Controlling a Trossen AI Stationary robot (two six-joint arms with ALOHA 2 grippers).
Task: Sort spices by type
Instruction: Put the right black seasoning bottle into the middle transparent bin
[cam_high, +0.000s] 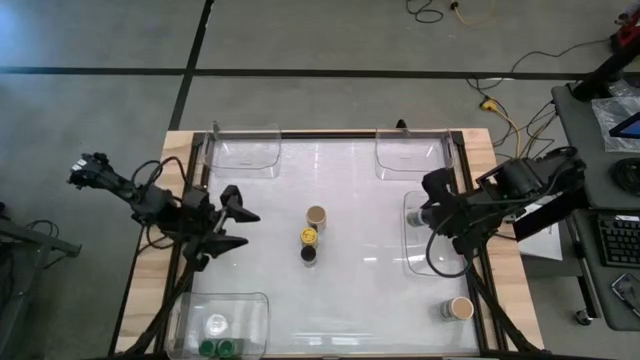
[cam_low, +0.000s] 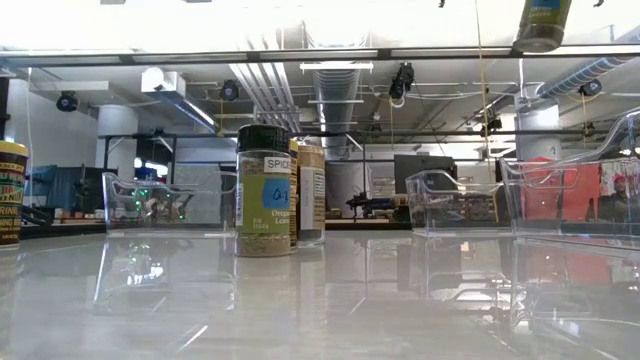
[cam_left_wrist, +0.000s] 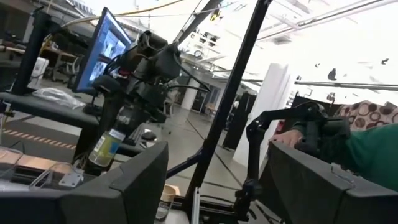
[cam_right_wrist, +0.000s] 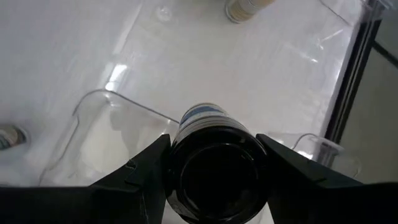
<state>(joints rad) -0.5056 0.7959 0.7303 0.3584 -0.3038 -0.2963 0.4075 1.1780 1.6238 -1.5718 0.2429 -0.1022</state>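
So far partly sorted, by my read. Black-lidded jar (cam_right_wrist: 214, 165) sits clamped btwn the right gripper's (cam_right_wrist: 214, 180) jaws, one finger each side of the lid, held up off the table over the clear tray (cam_high: 412, 205) at the right edge; in the low view its base hangs at the top, well above the surface. Not yet dropped in.

Done: green-lidded jars (cam_high: 217, 348) already in the tray (cam_high: 255, 300) at the near-left corner, w/ one more jar beside them.

Left: three jars (cam_high: 310, 238) in a row mid-table (tan, yellow, black lids), plus a tan-lidded jar (cam_high: 460, 309) loose near the near-right corner. Two far-edge trays look unfilled.

Left gripper (cam_high: 238, 228) waits near the left edge, jaws apart, nothing btwn them.
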